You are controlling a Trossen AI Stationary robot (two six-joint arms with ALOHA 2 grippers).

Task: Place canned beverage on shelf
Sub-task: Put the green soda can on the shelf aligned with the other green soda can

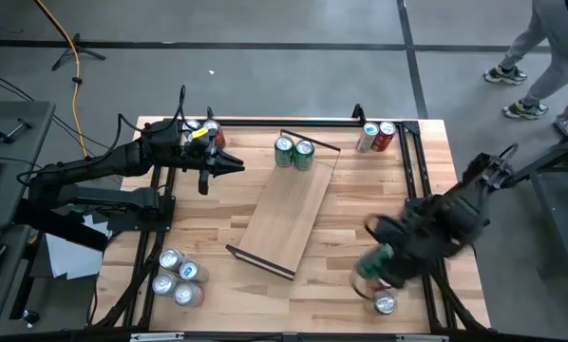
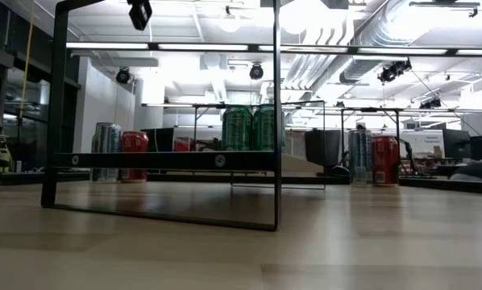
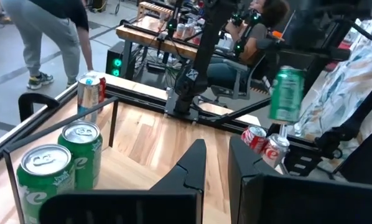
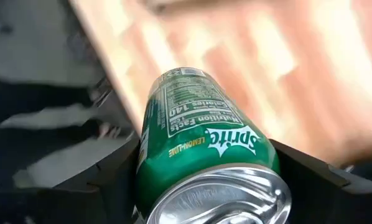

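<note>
Gripping glossy green can (image 4: 204, 162) (cylindrical), right claw (image 4: 204, 186)

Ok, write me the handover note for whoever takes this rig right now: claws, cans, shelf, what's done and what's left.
Right claw: shut on a green can, lifted over the table's near right corner.
Left claw: shut, empty, waiting at the far left beside the shelf.
Shelf: two green cans stand at its far end.
Left: carry the held can over to the shelf and set it down. More cans wait near left, far right, and near right.
</note>
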